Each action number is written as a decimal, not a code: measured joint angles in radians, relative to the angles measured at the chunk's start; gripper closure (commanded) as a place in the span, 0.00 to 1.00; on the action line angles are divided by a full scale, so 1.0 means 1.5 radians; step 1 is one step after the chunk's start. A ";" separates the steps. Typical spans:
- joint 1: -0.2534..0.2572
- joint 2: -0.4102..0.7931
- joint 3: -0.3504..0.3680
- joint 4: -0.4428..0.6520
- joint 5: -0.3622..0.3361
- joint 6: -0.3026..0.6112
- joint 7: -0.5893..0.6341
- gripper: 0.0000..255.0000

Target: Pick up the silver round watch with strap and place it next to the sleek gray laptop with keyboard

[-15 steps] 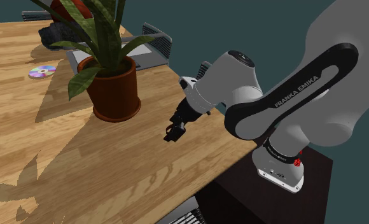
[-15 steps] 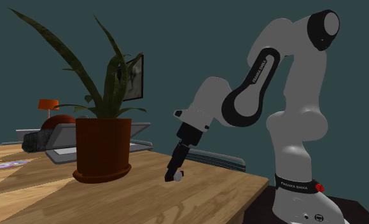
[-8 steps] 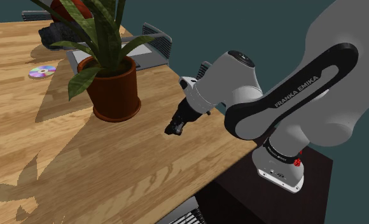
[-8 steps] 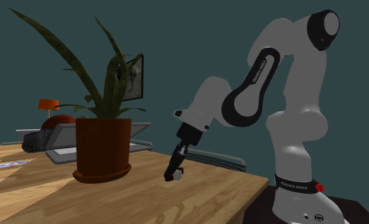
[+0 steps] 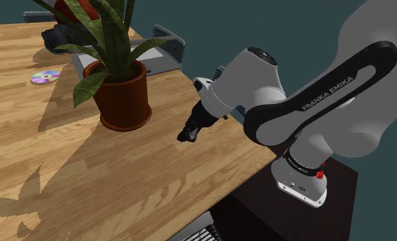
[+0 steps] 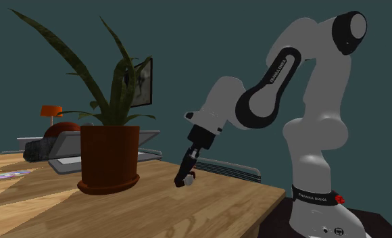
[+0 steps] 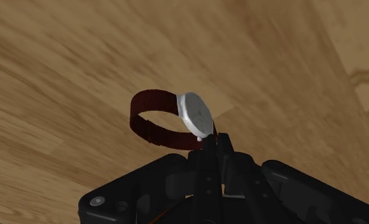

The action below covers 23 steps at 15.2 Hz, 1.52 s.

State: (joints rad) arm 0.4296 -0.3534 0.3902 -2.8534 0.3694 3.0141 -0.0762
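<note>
Black fingers point(image 7: 224, 156) pinching silver round watch point(image 7: 194, 113), dark-red strap, over wooden table point(image 5: 122, 181) near edge. Between watch and grey open laptop point(image 6: 66, 147): brown-potted plant point(image 5: 125, 99).

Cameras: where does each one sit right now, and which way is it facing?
Shoulder view: beside and behind the stand, looking down over the wooden table toward the potted plant; the white arm reaches to the gripper.
Second exterior view: low beside the table, looking level and side-on; the whole arm and its base show.
Wrist view: on the hand, looking down at the tabletop; the gripper clasps the watch.
Shared: both exterior views show the potted plant, laptop and gripper.
</note>
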 measured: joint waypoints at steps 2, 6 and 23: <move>0.000 -0.026 -0.003 0.003 -0.001 -0.029 0.002 1.00; -0.004 -0.062 -0.006 0.016 -0.007 -0.078 0.005 1.00; -0.022 -0.184 -0.030 0.102 -0.038 -0.284 0.020 1.00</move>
State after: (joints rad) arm 0.3967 -0.6291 0.3459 -2.7001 0.3123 2.5879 -0.0463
